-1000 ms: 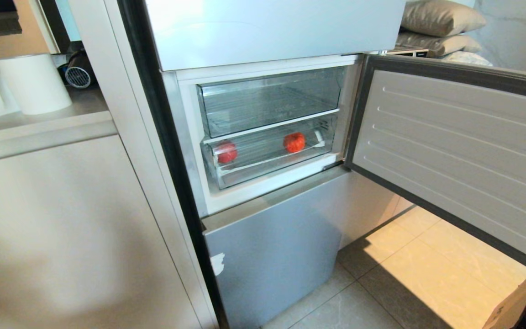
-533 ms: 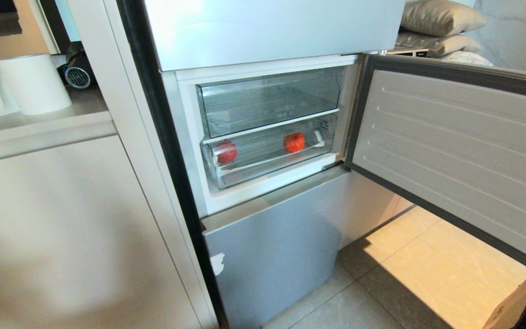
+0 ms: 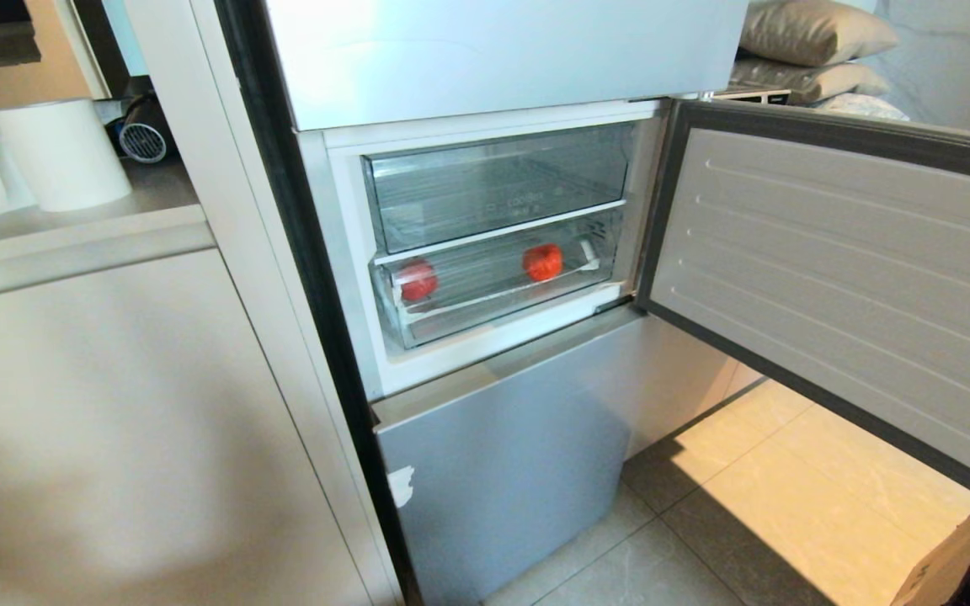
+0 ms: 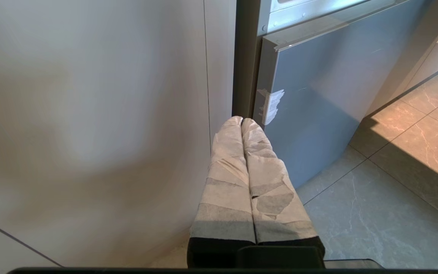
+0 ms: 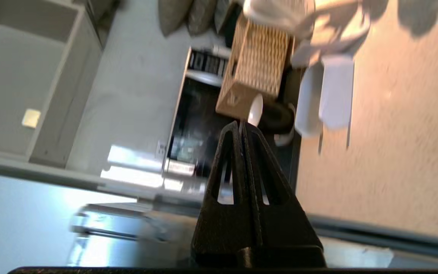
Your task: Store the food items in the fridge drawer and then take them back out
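Inside the open fridge [image 3: 350, 252], below a taller clear drawer [image 3: 493, 185] with faint white lettering, sits the fridge drawer [image 3: 502, 303]. It is wide and shallow, and its long axis runs side to side across the compartment, with the plain lipped front facing out toward the robot. It looks pushed in, its front about level with the fridge's white frame. The walls are transparent and the bottom is ribbed.

The two food items lie in it, seen through the clear front. One tomato [image 3: 418, 279] is near the drawer's left end, the other tomato [image 3: 542, 262] right of the middle, well apart from each other. Both are small, round and red-orange, too round to show any facing.

The fridge door [image 3: 839, 278] stands swung out to the right, its white ribbed inner face showing.

Neither arm appears in the head view. The left gripper [image 4: 242, 121] hangs low in front of the pale cabinet side, close to the edge of the grey lower door [image 4: 318, 106]. Its cloth-wrapped fingers [image 4: 226, 179] are pressed together with nothing between them. The right gripper [image 5: 240, 123] has its black fingers [image 5: 226, 167] closed tip to tip, empty and touching nothing. Beyond it are a wicker basket [image 5: 259, 64] and a dark shelf unit, blurred.
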Motion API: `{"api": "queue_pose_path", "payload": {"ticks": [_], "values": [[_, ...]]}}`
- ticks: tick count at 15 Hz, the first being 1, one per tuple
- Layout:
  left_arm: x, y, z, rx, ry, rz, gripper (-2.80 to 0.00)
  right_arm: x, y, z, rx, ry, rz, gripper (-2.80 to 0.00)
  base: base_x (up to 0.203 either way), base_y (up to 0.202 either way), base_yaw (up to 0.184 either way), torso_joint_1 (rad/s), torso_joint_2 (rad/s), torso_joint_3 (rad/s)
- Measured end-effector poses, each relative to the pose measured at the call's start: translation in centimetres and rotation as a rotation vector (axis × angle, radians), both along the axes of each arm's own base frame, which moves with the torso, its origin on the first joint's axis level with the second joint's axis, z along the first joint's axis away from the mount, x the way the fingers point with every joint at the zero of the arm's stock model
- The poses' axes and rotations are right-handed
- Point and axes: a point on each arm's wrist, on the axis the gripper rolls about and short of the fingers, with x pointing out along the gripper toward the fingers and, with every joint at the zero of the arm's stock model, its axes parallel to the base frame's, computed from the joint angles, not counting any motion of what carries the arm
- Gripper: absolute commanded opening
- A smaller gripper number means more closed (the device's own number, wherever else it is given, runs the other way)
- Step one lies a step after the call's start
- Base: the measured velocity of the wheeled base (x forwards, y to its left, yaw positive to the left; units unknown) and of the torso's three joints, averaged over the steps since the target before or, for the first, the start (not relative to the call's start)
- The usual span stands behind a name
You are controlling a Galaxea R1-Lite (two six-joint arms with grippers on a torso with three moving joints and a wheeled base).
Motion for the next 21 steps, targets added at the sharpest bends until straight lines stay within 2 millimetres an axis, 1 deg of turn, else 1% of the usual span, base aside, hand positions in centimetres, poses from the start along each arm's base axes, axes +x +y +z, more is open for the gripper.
{"api": "queue_pose_path", "payload": {"ticks": [2, 4, 7, 9, 11, 12, 14, 15, 16, 17, 18, 19, 20, 21], "values": [[0.0, 0.0, 0.0, 0.000, 0.000, 0.000, -2.80, 0.3, 0.2, -0.5, 0.033, 0.017, 0.049, -2.80, 0.000, 0.000, 0.000, 0.000, 0.00, 0.000], [0.0, 0.0, 0.0, 0.000, 0.000, 0.000, -2.80, 0.1, 0.9, -0.6, 0.054, 0.033, 0.105, -2.80, 0.000, 0.000, 0.000, 0.000, 0.00, 0.000], [0.0, 0.0, 0.0, 0.000, 0.000, 0.000, -2.80, -0.6, 2.5, -0.7, 0.078, 0.051, 0.200, -2.80, 0.000, 0.000, 0.000, 0.000, 0.00, 0.000], [0.0, 0.0, 0.0, 0.000, 0.000, 0.000, -2.80, -1.3, 3.9, -0.1, 0.065, 0.045, 0.214, -2.80, 0.000, 0.000, 0.000, 0.000, 0.00, 0.000], [0.0, 0.0, 0.0, 0.000, 0.000, 0.000, -2.80, -2.4, 5.5, 1.6, 0.054, 0.010, 0.210, -2.80, 0.000, 0.000, 0.000, 0.000, 0.00, 0.000], [0.0, 0.0, 0.0, 0.000, 0.000, 0.000, -2.80, -3.0, 6.2, 3.2, 0.046, -0.027, 0.213, -2.80, 0.000, 0.000, 0.000, 0.000, 0.00, 0.000], [0.0, 0.0, 0.0, 0.000, 0.000, 0.000, -2.80, -4.2, 8.1, 8.2, 0.005, -0.129, 0.230, -2.80, 0.000, 0.000, 0.000, 0.000, 0.00, 0.000], [0.0, 0.0, 0.0, 0.000, 0.000, 0.000, -2.80, -5.1, 9.4, 11.0, -0.018, -0.187, 0.240, -2.80, 0.000, 0.000, 0.000, 0.000, 0.00, 0.000], [0.0, 0.0, 0.0, 0.000, 0.000, 0.000, -2.80, -5.9, 10.6, 12.9, -0.039, -0.232, 0.237, -2.80, 0.000, 0.000, 0.000, 0.000, 0.00, 0.000], [0.0, 0.0, 0.0, 0.000, 0.000, 0.000, -2.80, -6.6, 11.5, 14.1, -0.060, -0.266, 0.216, -2.80, 0.000, 0.000, 0.000, 0.000, 0.00, 0.000], [0.0, 0.0, 0.0, 0.000, 0.000, 0.000, -2.80, -7.1, 12.0, 14.5, -0.088, -0.283, 0.175, -2.80, 0.000, 0.000, 0.000, 0.000, 0.00, 0.000], [0.0, 0.0, 0.0, 0.000, 0.000, 0.000, -2.80, -7.2, 11.9, 14.1, -0.120, -0.283, 0.107, -2.80, 0.000, 0.000, 0.000, 0.000, 0.00, 0.000], [0.0, 0.0, 0.0, 0.000, 0.000, 0.000, -2.80, -7.1, 11.7, 13.3, -0.152, -0.268, 0.019, -2.80, 0.000, 0.000, 0.000, 0.000, 0.00, 0.000], [0.0, 0.0, 0.0, 0.000, 0.000, 0.000, -2.80, -6.6, 11.3, 12.3, -0.167, -0.239, -0.068, -2.80, 0.000, 0.000, 0.000, 0.000, 0.00, 0.000]]}}
